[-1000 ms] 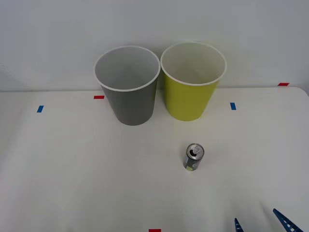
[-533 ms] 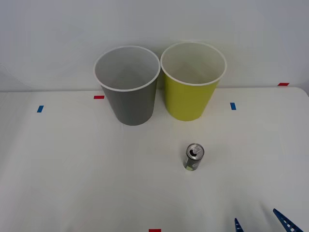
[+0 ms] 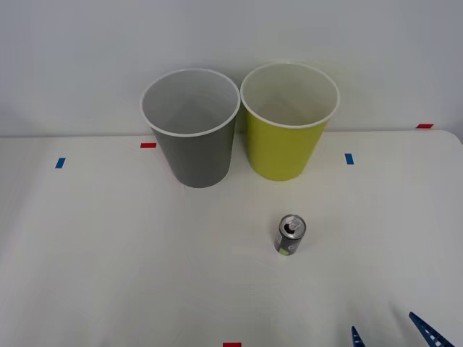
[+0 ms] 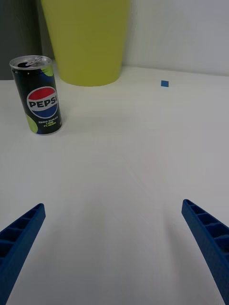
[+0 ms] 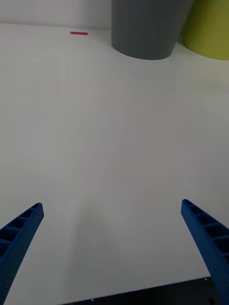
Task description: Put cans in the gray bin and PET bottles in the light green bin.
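Note:
A small dark can (image 3: 291, 236) (image 4: 37, 95) with a silver top and green patches stands upright on the white table, in front of the bins. The gray bin (image 3: 192, 130) (image 5: 149, 26) and the light green bin (image 3: 288, 123) (image 4: 88, 38) (image 5: 210, 28) stand side by side at the back. My right gripper (image 3: 391, 334) (image 4: 112, 248) is open near the table's front right edge, well short of the can, with nothing between its fingers. My left gripper (image 5: 112, 252) is open over bare table near the front edge, holding nothing.
Small blue tape marks (image 3: 60, 163) (image 3: 349, 158) (image 4: 164, 84) and red tape marks (image 3: 148, 145) (image 3: 425, 126) (image 3: 231, 345) (image 5: 79, 33) lie on the table (image 3: 108, 253). A white wall stands behind the bins.

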Available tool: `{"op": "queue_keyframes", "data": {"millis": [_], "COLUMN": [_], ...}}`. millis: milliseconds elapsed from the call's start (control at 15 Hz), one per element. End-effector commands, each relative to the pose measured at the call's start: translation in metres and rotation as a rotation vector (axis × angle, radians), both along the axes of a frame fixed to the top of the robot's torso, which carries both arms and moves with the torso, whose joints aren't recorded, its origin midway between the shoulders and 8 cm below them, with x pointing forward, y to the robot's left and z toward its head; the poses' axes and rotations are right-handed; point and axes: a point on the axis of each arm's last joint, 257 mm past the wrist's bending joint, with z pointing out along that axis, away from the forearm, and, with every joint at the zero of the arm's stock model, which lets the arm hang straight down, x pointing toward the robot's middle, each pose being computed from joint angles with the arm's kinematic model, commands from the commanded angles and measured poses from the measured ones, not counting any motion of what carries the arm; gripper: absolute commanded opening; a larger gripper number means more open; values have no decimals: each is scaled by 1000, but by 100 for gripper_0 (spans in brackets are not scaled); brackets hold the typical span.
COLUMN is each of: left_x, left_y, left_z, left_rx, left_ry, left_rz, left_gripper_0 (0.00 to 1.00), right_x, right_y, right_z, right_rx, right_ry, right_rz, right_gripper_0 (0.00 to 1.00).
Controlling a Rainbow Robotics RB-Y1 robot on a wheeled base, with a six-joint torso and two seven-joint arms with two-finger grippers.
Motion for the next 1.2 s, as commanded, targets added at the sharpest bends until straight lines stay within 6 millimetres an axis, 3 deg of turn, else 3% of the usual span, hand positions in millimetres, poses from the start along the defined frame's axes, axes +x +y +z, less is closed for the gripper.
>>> {"op": "queue_keyframes", "data": {"millis": [67,1200], "left_x": [0,0], "left_y": [0,0], "left_z": [0,0], "left_rx": [0,0], "left_ry": [0,0], "left_rz": [0,0], "left_gripper_0": [100,100], "right_x": [0,0], "right_y": [0,0], "right_z": [0,0], "right_rx": [0,0], "right_ry": [0,0], "right_rz": [0,0], "right_gripper_0": [100,100]}}
